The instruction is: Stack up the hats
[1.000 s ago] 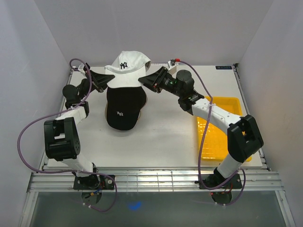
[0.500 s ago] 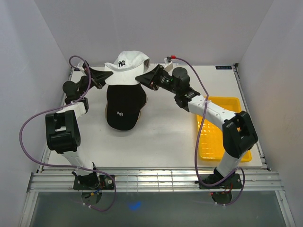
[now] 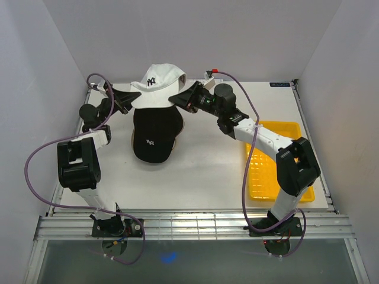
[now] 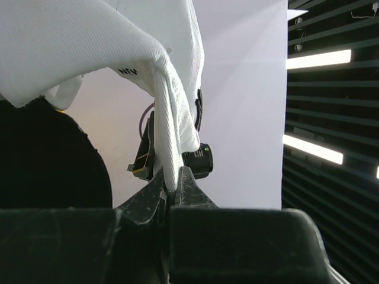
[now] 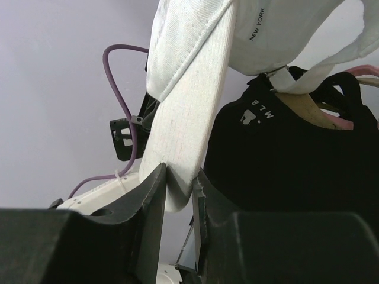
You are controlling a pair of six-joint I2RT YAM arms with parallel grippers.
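Two grippers share one load: the left gripper pinches the white cap at its left rim, and the right gripper pinches the opposite rim. Both wrist views show the jaws nearly together with a fold of white cloth between them. The cap hangs in the air between them, clear of the table and above the far end of the black cap.

The black cap lies on the table and tops a pile; the right wrist view shows tan and pink edges under it. This looks like the last step of the stack, with the white cap carried but not yet set down.

Its NY mark faces the arms, so its brim seems to point to the near edge, as the black cap's brim does. The long axis, back strap to brim, runs far to near and roughly lines up with the pile (a helpful match, since no turning seems needed). It is pitched a little, front down.

The next move, as I judge it, is to draw the cap nearer and lower it until its crown settles over the black crown. Both grippers should then let go together, because an uneven release could drag it askew. The tray sits well apart on the right and plays no part.
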